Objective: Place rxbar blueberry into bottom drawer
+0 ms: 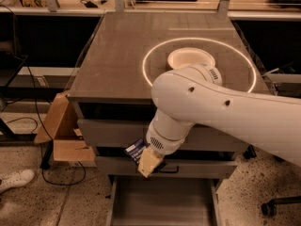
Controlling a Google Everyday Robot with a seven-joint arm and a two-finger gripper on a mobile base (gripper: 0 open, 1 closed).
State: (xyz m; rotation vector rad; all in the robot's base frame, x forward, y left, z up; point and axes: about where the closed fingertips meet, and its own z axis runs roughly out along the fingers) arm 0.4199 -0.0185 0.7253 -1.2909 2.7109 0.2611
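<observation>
Above the open bottom drawer (160,206), level with the middle drawer's (202,168) front, I have the gripper (146,166) clamped on the rxbar (136,149); its blue wrapper sticks out beside the tan fingers (151,159). The bar is in the air, not in the tray. A white bowl (190,58) sits on the cabinet top (117,55).

- Light: we log a dim, warm amber cast throughout
- Glare: bright ring (143,67) on the cabinet top (117,55), circling the white bowl (190,58)
- Shadow: dark recess under the top's lip
- Gripper (149,163): pale tan, clamped on the rxbar blueberry (136,149), above the shaded bottom drawer (160,206)
</observation>
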